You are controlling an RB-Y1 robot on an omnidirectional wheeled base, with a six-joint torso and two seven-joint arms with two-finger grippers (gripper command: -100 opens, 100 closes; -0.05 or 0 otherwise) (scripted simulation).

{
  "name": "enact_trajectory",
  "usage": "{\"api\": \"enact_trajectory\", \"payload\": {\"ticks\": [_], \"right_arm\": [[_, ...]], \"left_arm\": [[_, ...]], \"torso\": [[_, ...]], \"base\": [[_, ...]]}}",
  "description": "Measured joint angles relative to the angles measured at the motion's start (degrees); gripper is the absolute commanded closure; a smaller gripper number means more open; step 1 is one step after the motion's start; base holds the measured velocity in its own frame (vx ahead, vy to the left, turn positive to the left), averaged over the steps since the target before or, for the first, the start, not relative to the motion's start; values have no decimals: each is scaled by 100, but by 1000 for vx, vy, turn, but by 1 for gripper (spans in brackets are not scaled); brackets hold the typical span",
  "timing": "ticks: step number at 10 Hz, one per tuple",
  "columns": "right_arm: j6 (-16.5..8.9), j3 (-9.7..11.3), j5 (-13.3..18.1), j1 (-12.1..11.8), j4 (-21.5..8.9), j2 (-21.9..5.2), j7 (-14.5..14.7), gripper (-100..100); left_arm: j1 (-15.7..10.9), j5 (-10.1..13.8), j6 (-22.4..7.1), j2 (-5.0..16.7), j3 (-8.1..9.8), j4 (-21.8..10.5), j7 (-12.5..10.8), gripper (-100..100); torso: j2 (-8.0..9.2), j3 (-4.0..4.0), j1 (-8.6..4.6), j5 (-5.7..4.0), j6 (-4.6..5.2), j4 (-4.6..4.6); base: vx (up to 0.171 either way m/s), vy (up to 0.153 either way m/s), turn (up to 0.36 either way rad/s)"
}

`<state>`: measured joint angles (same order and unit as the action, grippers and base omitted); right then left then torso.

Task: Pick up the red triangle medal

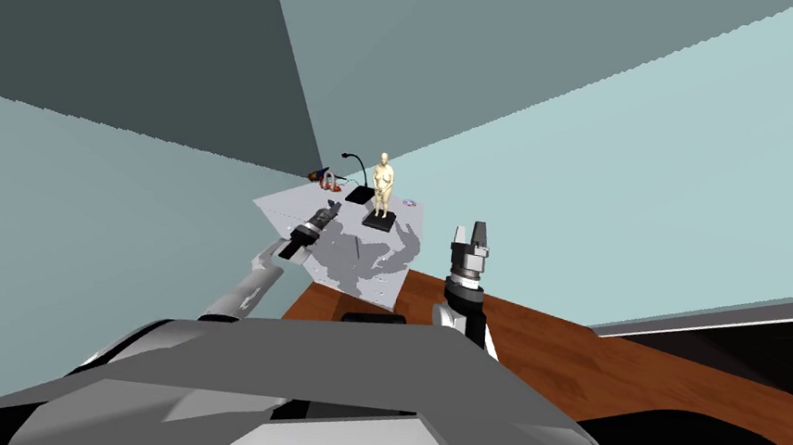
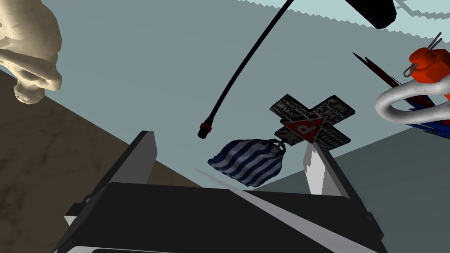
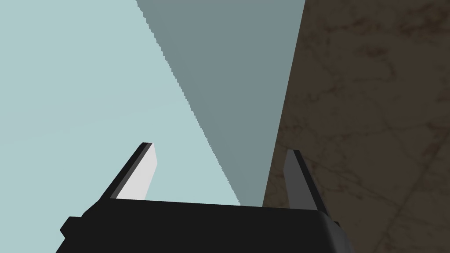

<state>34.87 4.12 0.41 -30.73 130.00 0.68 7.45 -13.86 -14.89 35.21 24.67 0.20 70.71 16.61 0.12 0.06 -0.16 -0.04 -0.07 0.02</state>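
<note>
The medal (image 2: 310, 125) is a dark cross with a red triangle at its centre, hung on a blue and white striped ribbon (image 2: 248, 161). It lies on the grey tabletop (image 1: 380, 265). My left gripper (image 2: 228, 140) is open just short of it: the ribbon sits between the fingers and the cross lies just past one fingertip (image 2: 313, 158). In the head view the left gripper (image 1: 327, 216) reaches over the table's left part. My right gripper (image 1: 476, 232) is held upright at the table's right edge, open (image 3: 222, 151) and holding nothing.
A cream figurine (image 1: 382, 185) on a dark base stands mid-table, also close beside my left hand (image 2: 30, 48). A black gooseneck microphone stands near the medal. A red object with a white ring (image 2: 422, 83) lies beyond it. A brown wooden surface (image 1: 556, 359) adjoins the table.
</note>
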Motion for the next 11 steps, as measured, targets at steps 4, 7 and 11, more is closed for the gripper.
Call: {"api": "enact_trajectory", "payload": {"ticks": [4,7,11], "right_arm": [[0,0,0,0,0,0,0,0],[0,0,0,0,0,0,0,0],[0,0,0,0,0,0,0,0]], "left_arm": [[-550,97,218,127,-117,-678,-36,-100],[-922,171,414,211,-199,-1204,-47,-100],[-1358,250,608,307,-295,-1880,-66,-100]], "torso": [[-3,-1,-4,-1,2,-1],[2,1,-4,-1,2,0],[-4,-2,2,1,1,-1]], "base": [[-17,-28,37],[-30,-28,52],[-26,-28,63]]}}
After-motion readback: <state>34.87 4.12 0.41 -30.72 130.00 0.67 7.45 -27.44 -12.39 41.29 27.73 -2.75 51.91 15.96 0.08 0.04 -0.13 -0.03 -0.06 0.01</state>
